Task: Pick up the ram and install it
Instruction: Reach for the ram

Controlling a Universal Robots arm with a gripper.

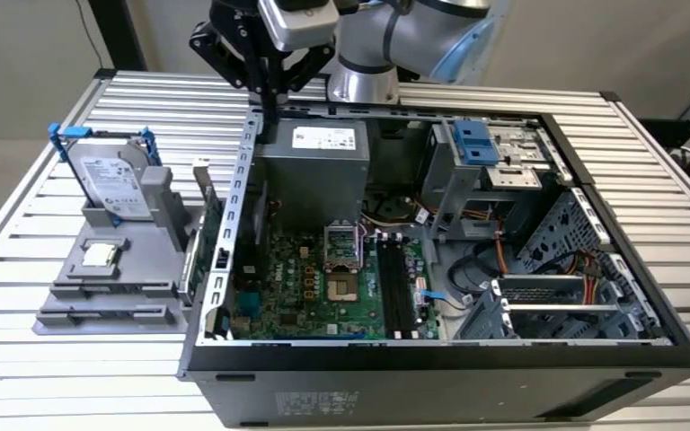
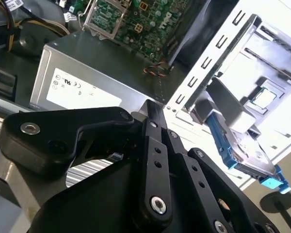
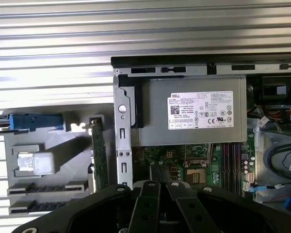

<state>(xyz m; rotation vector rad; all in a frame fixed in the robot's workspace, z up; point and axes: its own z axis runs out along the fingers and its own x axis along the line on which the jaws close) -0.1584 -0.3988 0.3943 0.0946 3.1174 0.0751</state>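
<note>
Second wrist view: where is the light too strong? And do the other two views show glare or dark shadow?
In the second wrist view the table is burnt out to white, while the hand is a dark mass; in the first wrist view the table's slats carry bright glare bands and the square chip glows pale; the exterior view is evenly lit.

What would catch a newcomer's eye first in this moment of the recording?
The open computer case lying on the slatted table, its green motherboard bared, draws the eye first. The arm's black gripper hangs shut and empty over the case's edge by the grey power supply. At the exterior view's left a grey holder carries a blue-framed hard drive, with an expansion card standing on edge at its side nearest the case.
</note>
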